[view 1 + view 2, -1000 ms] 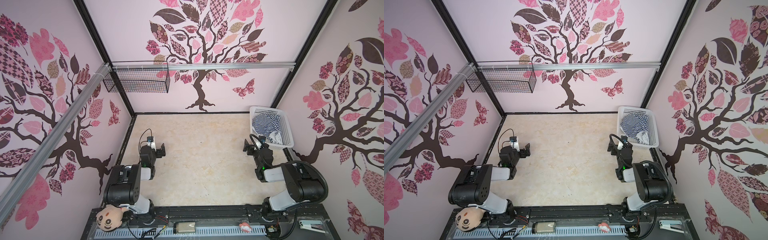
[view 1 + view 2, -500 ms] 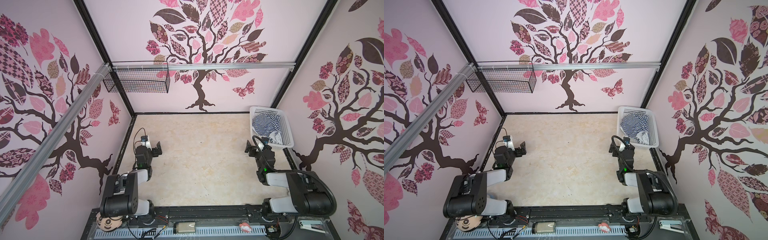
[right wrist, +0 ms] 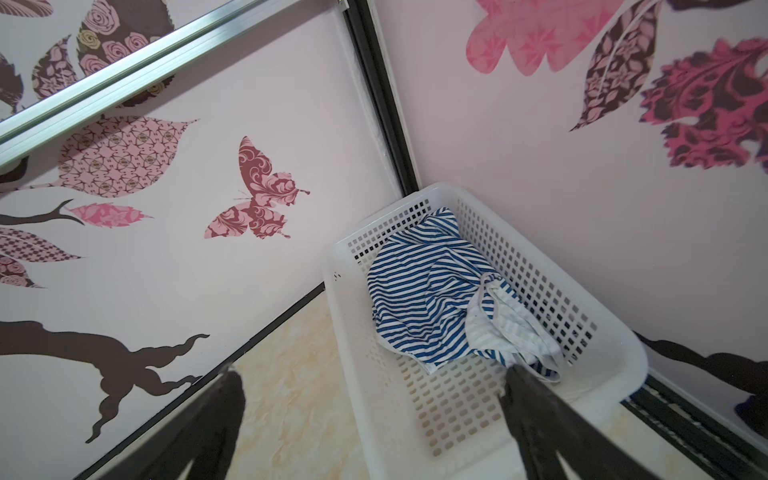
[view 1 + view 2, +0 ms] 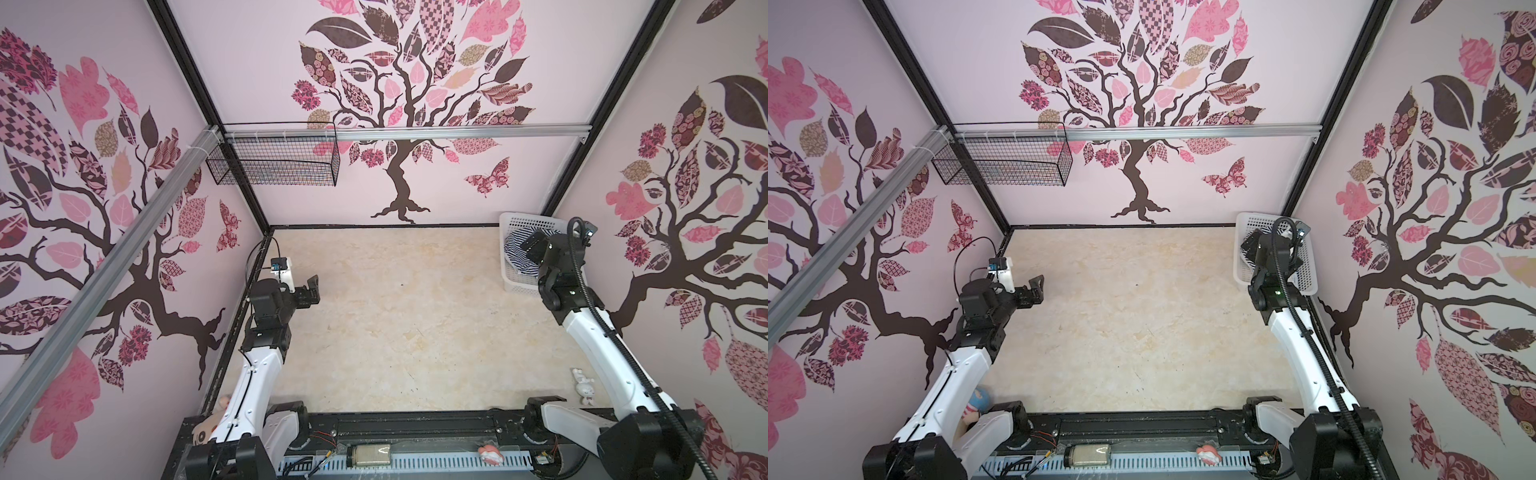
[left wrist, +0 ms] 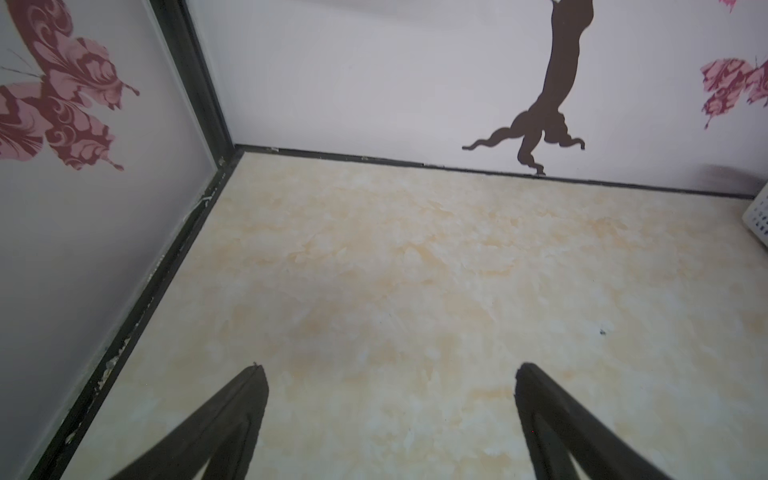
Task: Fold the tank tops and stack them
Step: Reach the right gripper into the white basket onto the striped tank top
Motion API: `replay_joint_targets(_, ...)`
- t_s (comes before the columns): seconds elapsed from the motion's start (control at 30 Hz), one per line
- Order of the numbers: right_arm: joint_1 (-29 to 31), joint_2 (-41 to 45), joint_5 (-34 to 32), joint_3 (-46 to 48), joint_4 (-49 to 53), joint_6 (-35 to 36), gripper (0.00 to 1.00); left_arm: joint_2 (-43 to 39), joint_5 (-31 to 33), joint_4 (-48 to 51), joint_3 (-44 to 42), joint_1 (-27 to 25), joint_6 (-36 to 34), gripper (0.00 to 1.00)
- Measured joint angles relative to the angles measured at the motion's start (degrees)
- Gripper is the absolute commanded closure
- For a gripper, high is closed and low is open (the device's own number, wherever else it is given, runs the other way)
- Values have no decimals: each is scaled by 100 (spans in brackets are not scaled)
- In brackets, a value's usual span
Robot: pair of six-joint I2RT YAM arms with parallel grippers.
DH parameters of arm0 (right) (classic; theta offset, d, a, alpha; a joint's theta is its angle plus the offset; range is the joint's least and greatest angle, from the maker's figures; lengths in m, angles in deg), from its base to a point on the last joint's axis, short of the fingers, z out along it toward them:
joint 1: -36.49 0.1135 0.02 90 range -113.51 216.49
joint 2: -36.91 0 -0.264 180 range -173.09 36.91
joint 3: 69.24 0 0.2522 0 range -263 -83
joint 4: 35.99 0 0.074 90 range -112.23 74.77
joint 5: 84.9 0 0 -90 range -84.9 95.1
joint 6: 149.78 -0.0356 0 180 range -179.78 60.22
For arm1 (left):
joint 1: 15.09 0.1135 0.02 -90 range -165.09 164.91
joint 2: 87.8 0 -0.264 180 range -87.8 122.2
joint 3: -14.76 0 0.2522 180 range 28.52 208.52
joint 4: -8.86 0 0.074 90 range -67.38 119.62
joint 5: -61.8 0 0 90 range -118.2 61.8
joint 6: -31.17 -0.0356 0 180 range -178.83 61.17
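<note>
The tank tops (image 3: 432,299) lie crumpled in the white basket (image 3: 615,353) at the tabletop's (image 4: 395,332) far right corner, just ahead of the right hand (image 3: 374,376), which is wide open and empty. The left hand (image 5: 390,368), likewise open and empty, is well apart.

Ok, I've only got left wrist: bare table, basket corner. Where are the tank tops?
Observer: The tank tops are bunched in the white basket, far right corner; none out on the table.
Operator: Right pincer on them?
Observer: No. The right pincer hangs open over the basket, holding nothing.
Operator: Anything else around?
Observer: A plush doll at the table's near left corner.
</note>
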Motion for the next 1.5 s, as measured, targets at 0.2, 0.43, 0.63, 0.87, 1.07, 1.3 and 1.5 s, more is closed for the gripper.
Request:
replay_joint_targets(0.2, -284, -2444, 341, -3397, 1899, 22, 0, 610, -181, 1550, 1104, 11, -433, 3)
replay_joint_targets(0.43, -1491, -4929, 1746, -5139, 3320, -50, 1, 782, -435, 2708, 1515, 11, -791, 3)
replay_joint_targets(0.63, -1556, -5945, 2081, -5204, 3976, 96, 5, 219, -721, 2905, 1220, -13, -979, 4)
replay_joint_targets(0.87, -1414, -6201, 2522, -5211, 4028, 223, 10, 144, -883, 2933, 813, -98, -1023, 8)
replay_joint_targets(1.07, -1419, -6570, 2872, -5392, 4035, 219, 12, 129, -938, 2907, 719, -146, -1019, 9)
replay_joint_targets(1.3, -1399, -6822, 2780, -5536, 4054, 219, 11, 125, -946, 2841, 605, -184, -1021, 9)
replay_joint_targets(1.5, -1311, -6918, 2337, -5445, 4024, 170, 32, 125, -938, 2682, 542, -210, -1003, 9)
